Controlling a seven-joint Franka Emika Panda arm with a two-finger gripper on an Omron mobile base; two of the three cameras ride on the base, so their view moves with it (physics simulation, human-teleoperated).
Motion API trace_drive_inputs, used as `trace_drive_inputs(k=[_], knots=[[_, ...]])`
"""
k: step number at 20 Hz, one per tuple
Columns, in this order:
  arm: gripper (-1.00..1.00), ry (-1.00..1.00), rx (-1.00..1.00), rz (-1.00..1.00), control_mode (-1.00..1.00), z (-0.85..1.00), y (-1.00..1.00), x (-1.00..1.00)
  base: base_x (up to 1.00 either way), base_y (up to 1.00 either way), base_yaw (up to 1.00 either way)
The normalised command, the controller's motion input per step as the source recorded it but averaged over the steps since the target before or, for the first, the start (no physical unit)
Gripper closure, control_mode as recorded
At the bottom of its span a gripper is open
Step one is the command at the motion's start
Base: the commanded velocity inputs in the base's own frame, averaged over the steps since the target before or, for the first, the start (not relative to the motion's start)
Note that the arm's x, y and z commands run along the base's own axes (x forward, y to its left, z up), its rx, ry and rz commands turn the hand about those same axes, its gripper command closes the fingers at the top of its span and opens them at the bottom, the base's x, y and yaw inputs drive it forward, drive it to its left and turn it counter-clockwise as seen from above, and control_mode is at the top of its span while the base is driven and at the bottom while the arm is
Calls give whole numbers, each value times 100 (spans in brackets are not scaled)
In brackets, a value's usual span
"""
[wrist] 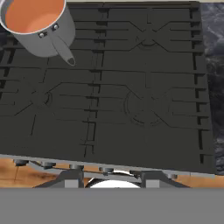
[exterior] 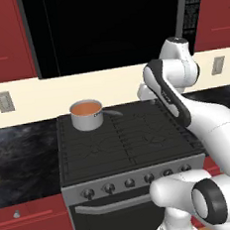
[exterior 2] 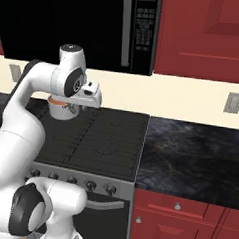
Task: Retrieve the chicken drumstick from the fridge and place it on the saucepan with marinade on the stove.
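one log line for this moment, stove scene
place: stove | saucepan: back-left burner, marinade inside | end effector: above the grates, right of saucepan | drumstick: unseen

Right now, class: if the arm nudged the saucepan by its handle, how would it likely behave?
The saucepan looks rigid metal, so it would probably slide or pivot on the stove grates. The marinade sits near the rim, so it may slosh over.

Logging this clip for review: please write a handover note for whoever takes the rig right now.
Gripper: faces the stove from above, fingertips apart; whether it holds the chicken drumstick cannot be told.
Saucepan: upright on the stove's back left burner, marinade inside, surface smooth, no meat in it.
Done: none that can be confirmed.
Left: get the drumstick into the saucepan.
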Motion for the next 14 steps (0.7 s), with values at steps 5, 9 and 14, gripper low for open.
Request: trace_drive_inputs(k=[5,9,14], knots=[[-100,0,3,-13,-100,0,-21,-56,0,0,0],[-100,0,7,-48,-100,-2,-34,-100,0,0,0],[-100,9,2,-45,-100,0,-23,-98,0,0,0]])
